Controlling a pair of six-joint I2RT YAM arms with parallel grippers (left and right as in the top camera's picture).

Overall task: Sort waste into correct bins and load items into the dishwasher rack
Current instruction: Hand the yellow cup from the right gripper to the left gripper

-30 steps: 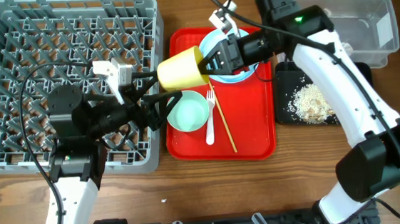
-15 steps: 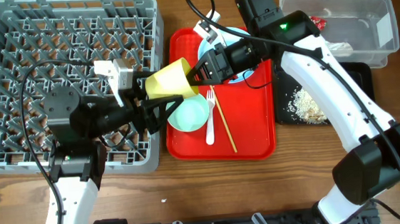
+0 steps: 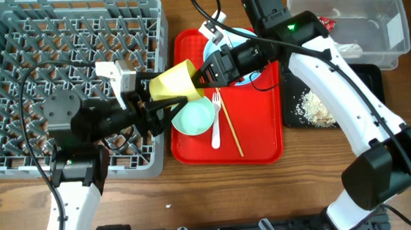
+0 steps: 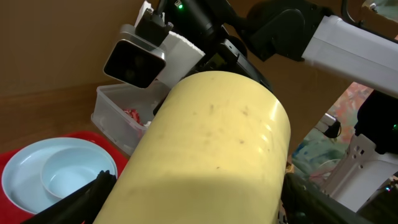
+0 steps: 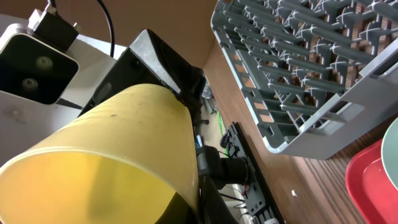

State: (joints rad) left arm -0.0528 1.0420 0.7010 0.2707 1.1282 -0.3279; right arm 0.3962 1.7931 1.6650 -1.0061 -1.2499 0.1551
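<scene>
The yellow-green cup hangs tilted in the air between both grippers, over the gap between the grey dishwasher rack and the red tray. My right gripper is shut on its rim, with one finger inside the cup. My left gripper has its fingers against both sides of the cup's body. On the red tray lie a pale bowl, a white fork, a chopstick and a pale blue plate partly hidden by my right arm.
The clear tub at the back right holds the red wrapper and the white napkin. The black tray in front of it holds beige scraps. The rack's pegs show in the right wrist view.
My right arm carried the cup left from above the plate into my left gripper's fingers. Over the last half second nothing has visibly moved.
</scene>
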